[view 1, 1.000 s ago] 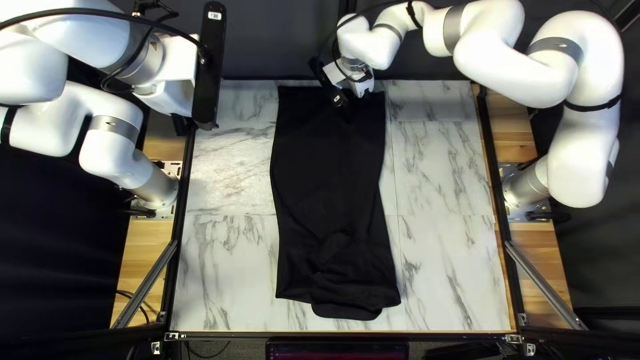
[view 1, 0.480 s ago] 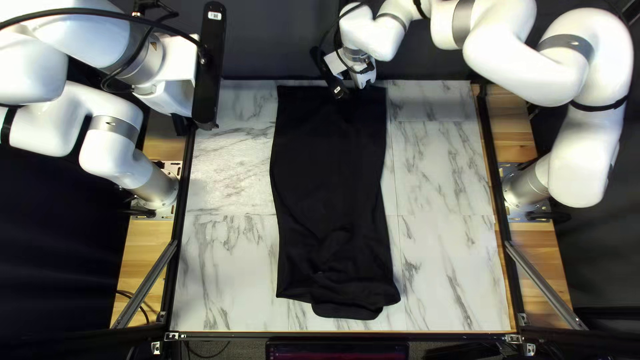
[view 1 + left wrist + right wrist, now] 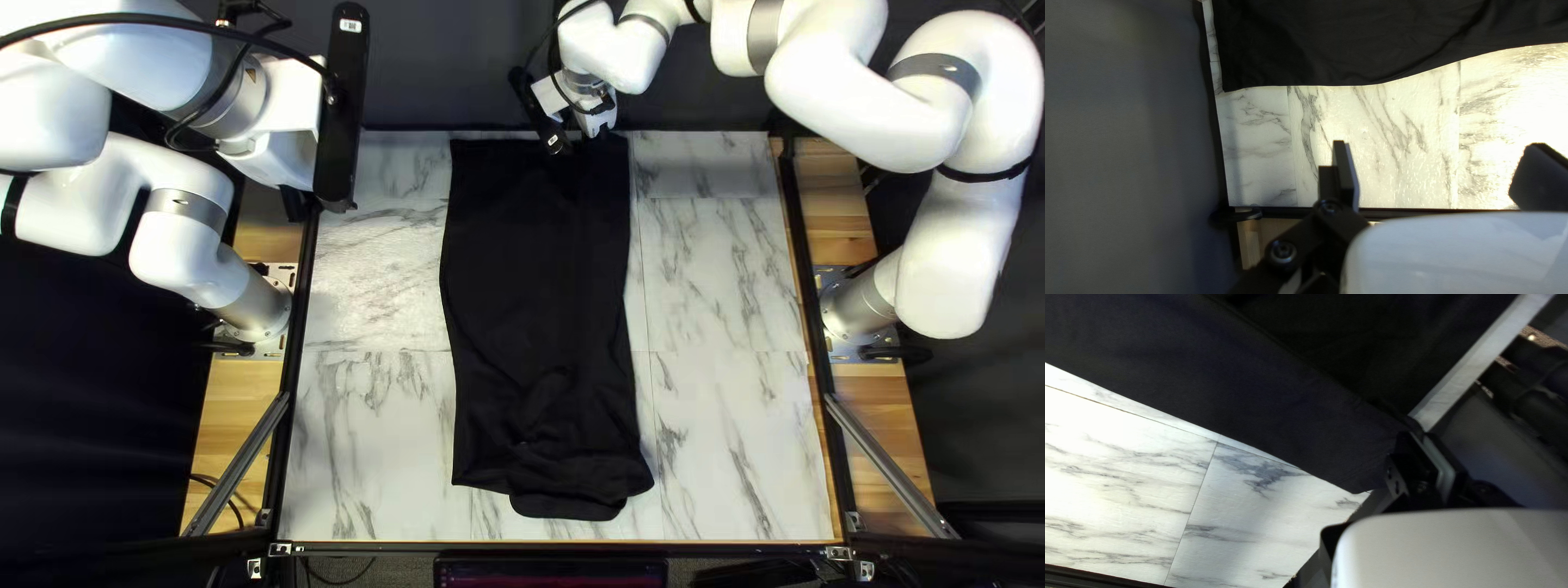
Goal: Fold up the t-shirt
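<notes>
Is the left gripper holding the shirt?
No, the left gripper stands wide open, and the shirt lies ahead of it, untouched by it.

From where I'm standing, the table (image 3: 724,283) has a pale, marble-look top with grey veins and thin straight seams between its panels, edged by a dark frame (image 3: 298,327). Down its middle, from 12 o'clock at the far edge to 6 o'clock near the close one, stretches a black t-shirt (image 3: 533,272), longer than it is wide. It bunches into soft wrinkles towards 6 o'clock, where a rounded flap pokes out between corners at about 5 and 7 o'clock.
</notes>
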### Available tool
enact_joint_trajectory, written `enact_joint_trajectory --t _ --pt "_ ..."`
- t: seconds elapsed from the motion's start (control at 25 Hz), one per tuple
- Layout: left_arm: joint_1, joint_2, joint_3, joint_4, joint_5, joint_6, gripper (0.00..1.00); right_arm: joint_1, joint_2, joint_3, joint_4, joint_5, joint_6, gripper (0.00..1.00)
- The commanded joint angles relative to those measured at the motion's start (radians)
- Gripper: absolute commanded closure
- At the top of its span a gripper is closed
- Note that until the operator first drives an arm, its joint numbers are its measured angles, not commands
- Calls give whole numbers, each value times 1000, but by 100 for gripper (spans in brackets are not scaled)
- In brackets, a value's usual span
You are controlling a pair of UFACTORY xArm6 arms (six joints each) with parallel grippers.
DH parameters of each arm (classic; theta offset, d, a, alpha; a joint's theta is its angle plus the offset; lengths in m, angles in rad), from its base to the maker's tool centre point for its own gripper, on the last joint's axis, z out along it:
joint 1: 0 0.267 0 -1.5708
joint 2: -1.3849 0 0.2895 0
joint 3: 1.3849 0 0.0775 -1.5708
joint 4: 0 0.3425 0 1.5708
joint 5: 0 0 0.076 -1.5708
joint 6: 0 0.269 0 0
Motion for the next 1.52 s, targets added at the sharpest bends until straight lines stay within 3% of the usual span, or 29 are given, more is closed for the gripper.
enact_joint_trajectory --t 0.04,0.2,0.24,0.28,0.32,0.36,0.52,0.8,0.96,1.28,1.4,1.52 --pt "0 0 0 0 0 0 0 2 11 -27 -5 11 0 98" --pt "0 0 0 0 0 0 0 11 35 -53 -9 12 2 97" --pt "0 0 0 0 0 0 0 13 44 -59 -9 10 2 81" --pt "0 0 0 0 0 0 0 14 48 -60 -7 7 0 34" --pt "0 0 0 0 0 0 0 15 49 -60 -5 6 -2 21" --pt "0 0 0 0 0 0 0 16 48 -59 -3 5 -4 0" --pt "0 0 0 0 0 0 0 40 2 -22 -8 7 21 0" --pt "0 0 0 0 0 0 0 110 -162 157 -27 -26 121 0" --pt "0 0 0 0 0 0 0 197 -270 286 -29 -41 226 0" --pt "0 0 0 0 0 0 0 378 -416 399 11 -36 410 0" --pt "0 0 0 0 0 0 0 429 -456 449 45 -96 408 0" --pt "0 0 0 0 0 0 0 465 -476 499 106 -199 310 0"
